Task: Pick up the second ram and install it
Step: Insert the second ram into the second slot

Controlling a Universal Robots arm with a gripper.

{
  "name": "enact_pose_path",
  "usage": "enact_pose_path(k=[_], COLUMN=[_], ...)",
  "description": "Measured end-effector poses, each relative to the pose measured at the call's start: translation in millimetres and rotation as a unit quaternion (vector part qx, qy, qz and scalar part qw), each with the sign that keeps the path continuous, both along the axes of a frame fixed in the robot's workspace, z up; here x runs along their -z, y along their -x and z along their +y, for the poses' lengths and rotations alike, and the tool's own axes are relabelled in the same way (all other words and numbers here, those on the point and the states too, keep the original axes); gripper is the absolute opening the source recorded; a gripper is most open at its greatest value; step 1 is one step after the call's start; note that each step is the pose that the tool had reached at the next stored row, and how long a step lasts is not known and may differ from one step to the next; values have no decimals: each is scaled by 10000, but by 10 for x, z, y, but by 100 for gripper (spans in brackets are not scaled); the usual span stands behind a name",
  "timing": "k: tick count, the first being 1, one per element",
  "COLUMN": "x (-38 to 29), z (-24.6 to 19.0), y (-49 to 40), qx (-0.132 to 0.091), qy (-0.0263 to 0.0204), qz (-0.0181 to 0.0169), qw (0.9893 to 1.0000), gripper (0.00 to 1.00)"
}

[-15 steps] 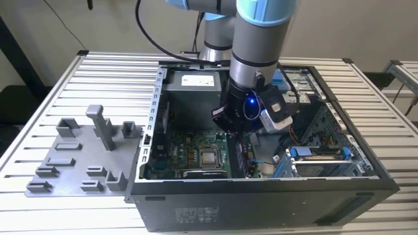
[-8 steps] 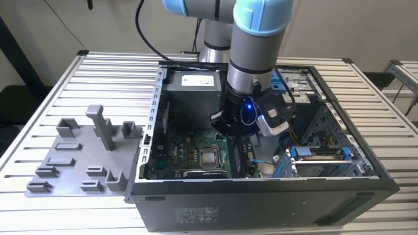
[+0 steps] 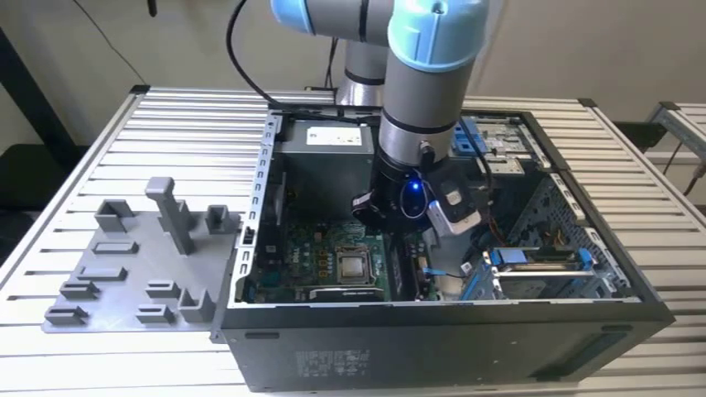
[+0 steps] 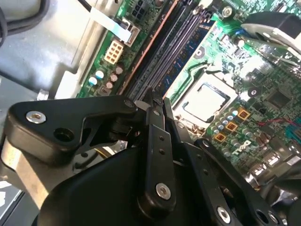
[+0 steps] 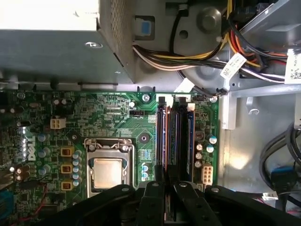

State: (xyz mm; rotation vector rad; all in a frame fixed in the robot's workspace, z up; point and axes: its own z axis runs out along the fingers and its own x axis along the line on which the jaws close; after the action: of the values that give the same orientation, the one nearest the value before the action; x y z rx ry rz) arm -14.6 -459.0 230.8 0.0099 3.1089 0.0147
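Inside the open computer case [image 3: 441,347], my gripper [image 3: 388,222] hangs over the motherboard's memory sockets [image 5: 178,141]. Both wrist views show its black fingers [image 5: 155,202] drawn close together at the near end of the sockets. A long thin board with a brownish edge, the second ram [image 5: 165,141] [image 4: 150,47], stands along one socket. Its near end runs in between the fingers, so my gripper [image 5: 168,186] [image 4: 157,101] is shut on it. Another stick with a blue board [image 5: 189,141] [image 4: 188,52] sits in a neighbouring socket.
The silver processor socket [image 5: 109,172] lies beside the memory sockets. A grey power supply [image 5: 56,52] and cable bundles [image 5: 188,56] sit past their far end. A drive cage [image 3: 541,260] is at the exterior view's right. A grey fixture plate [image 3: 144,265] stands outside the case.
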Motion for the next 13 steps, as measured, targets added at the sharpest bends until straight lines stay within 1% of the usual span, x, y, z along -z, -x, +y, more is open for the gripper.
enact_pose_path(k=[6,9,13], x=[12,21,32], z=[-51,-55,-54], y=[0,-9,-22], qx=[75,125,128], qy=[-1,-1,-2], qz=[1,1,1], qw=[10000,9999,9999], gripper=[14,14,14])
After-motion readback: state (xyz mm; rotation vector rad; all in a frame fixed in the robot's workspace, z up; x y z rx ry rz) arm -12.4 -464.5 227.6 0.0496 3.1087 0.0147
